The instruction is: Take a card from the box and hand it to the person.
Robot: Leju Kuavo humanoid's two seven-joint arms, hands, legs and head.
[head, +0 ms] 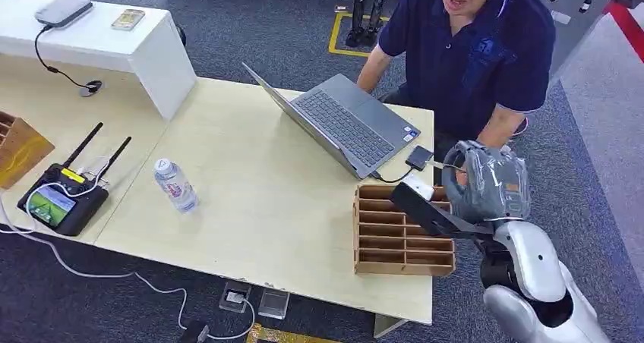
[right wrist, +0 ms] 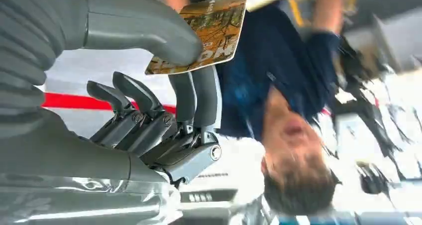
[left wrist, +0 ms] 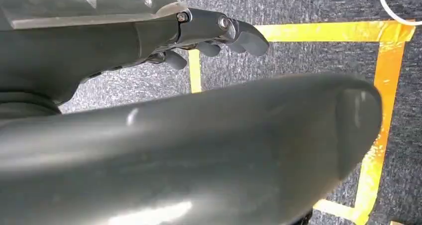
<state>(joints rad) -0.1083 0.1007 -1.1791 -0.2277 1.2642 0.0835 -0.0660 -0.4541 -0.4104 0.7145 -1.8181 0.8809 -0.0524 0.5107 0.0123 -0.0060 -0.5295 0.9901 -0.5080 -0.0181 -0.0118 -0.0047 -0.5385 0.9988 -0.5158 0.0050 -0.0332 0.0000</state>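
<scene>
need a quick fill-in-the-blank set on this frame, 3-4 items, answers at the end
1. The right robot hand pinches a ____ between thumb and fingers.
2. The wooden box stands on the table just in front of the open ____.
3. Near the table's left side, a water ____ stands upright.
4. The person wears a dark ____ polo shirt.

Missing words: card; laptop; bottle; blue

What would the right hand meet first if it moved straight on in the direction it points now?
Probably the person. The right hand pinches the card and points toward the person's chest; nothing visible lies between, though depth is unclear.
</scene>
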